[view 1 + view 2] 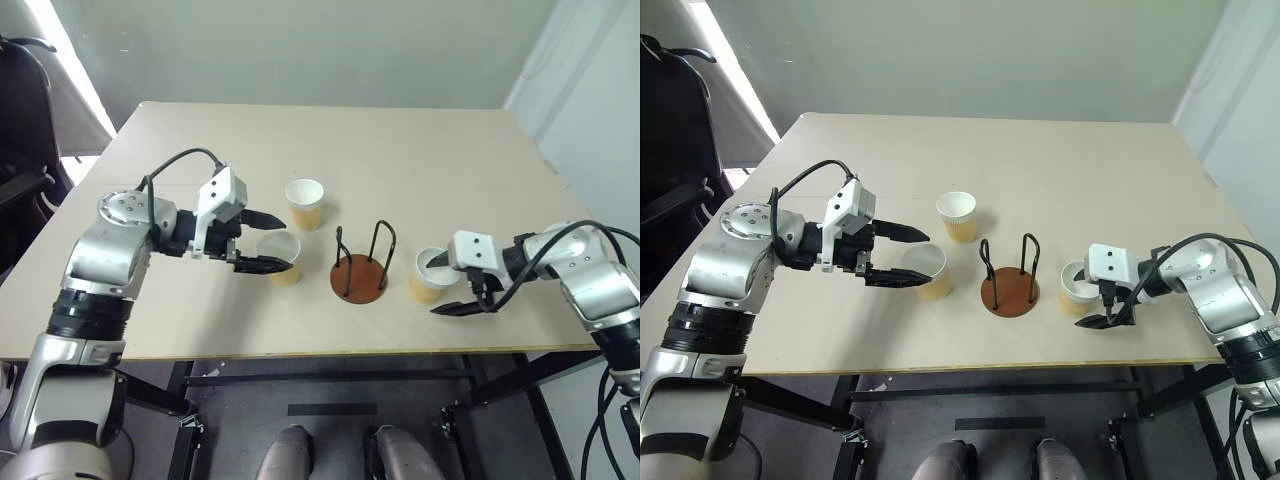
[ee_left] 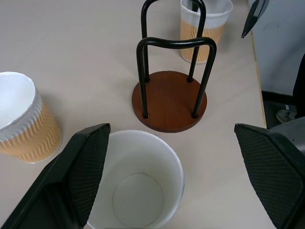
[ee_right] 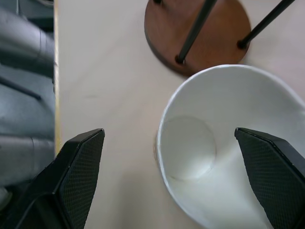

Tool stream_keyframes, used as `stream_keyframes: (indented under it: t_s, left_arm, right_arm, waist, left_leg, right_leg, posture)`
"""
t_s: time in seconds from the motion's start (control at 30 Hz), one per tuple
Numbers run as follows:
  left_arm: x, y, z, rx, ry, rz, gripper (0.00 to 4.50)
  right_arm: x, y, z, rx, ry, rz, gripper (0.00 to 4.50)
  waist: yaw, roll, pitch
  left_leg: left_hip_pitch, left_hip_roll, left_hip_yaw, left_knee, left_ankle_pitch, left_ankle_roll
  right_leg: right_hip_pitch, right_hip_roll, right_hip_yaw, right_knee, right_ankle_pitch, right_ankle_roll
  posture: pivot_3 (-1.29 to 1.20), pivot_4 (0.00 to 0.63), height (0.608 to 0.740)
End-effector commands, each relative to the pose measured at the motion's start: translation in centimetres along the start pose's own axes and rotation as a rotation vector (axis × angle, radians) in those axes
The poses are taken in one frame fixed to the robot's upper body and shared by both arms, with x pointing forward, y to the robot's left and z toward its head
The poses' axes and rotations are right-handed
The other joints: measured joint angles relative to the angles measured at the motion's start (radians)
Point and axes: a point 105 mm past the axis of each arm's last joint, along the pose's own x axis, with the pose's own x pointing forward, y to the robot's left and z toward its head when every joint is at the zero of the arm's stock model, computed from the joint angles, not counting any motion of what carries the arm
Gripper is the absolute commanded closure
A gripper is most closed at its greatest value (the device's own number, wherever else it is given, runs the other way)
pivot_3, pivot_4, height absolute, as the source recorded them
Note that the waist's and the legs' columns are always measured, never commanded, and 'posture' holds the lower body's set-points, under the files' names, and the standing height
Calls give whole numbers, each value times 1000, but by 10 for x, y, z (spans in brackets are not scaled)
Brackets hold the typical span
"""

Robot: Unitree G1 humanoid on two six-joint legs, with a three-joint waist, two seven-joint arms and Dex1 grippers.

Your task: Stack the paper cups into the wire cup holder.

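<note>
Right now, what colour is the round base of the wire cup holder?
The base is reddish-brown, like wood. The left wrist view shows it best.

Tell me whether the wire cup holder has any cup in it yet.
Empty. The wire cup holder shows a bare brown base between its loops, and all three paper cups stand upright on the table.

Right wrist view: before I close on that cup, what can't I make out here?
- Right wrist view: the paper cup is cut off by the frame edge, so its outer wall stays unseen.
- Same view: the wire cup holder is cropped; loop tops hidden.
- Right eye view: the right gripper covers part of the cup, so any contact with the open jaws is unclear.
</note>
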Motion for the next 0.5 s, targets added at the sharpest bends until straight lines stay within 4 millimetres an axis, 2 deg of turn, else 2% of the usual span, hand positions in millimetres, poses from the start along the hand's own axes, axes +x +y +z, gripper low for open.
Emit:
stream_keyframes:
  t_s: [0.03, 0.3, 0.37, 0.5]
  left_arm:
    - [-4, -1, 13, 55, -20, -4, 0]
    - [-9, 3, 17, 78, -20, 7, 0]
    - [-9, 4, 17, 81, -20, 8, 0]
    - [-10, 6, 18, 88, -21, 9, 0]
  right_arm:
    - [-5, -8, 7, -44, 0, -22, 942]
    - [-16, -4, 16, -16, -40, 20, 3851]
    - [-18, -3, 17, -14, -42, 23, 4463]
    - [-21, 1, 17, 2, -47, 38, 4463]
  waist:
    - [0, 0, 0]
    - [1, 0, 0]
    - [1, 0, 0]
    - [1, 0, 0]
  left_leg:
    - [0, 0, 0, 0, 0, 0]
    - [0, 0, 0, 0, 0, 0]
    - [0, 0, 0, 0, 0, 0]
    - [0, 0, 0, 0, 0, 0]
  right_leg:
    - [0, 0, 0, 0, 0, 0]
    - [0, 0, 0, 0, 0, 0]
    - [0, 0, 0, 0, 0, -1]
    - [0, 0, 0, 0, 0, -1]
  posture:
    - [0, 150, 740]
    - [0, 150, 740]
    - [0, 150, 740]
    - [0, 150, 740]
